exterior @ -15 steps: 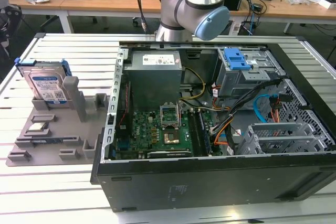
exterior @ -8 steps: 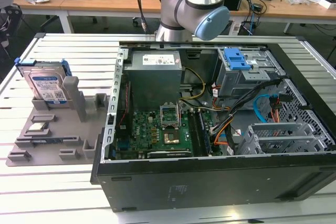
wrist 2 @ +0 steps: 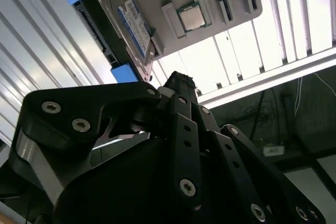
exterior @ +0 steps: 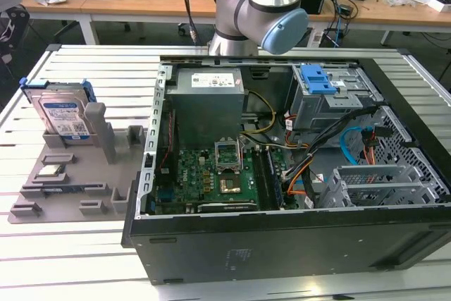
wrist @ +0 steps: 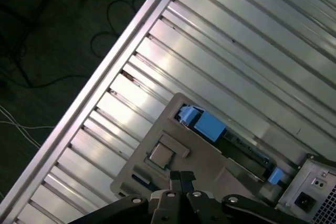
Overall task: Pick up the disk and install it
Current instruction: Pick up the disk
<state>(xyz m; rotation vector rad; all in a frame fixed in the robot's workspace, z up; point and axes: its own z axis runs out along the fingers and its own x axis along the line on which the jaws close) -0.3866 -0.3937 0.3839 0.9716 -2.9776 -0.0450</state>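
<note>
The disk [exterior: 65,114] stands on edge in a slot at the far end of a grey holder [exterior: 106,174], which lies on the slatted metal tabletop [exterior: 91,68] towards the exterior view's left, just beside the open computer case [exterior: 282,244]. The disk's blue-and-white label faces the camera, and its print is too small to make out. A bright blue bracket frames the disk. In both wrist views the disk [wrist 2: 118,17] [wrist: 209,125] sits in the same holder, near a small square silver chip [wrist 2: 191,17] [wrist: 161,153] that lies flat in its own recess.

The pincer [wrist: 182,177] [wrist 2: 181,80] has its black fingertips pressed together with nothing between them. It is apart from the disk.

Inside the case, a grey power unit carries a white label [exterior: 211,79] whose writing cannot be read. The arm [exterior: 261,5] rises behind the case.
</note>
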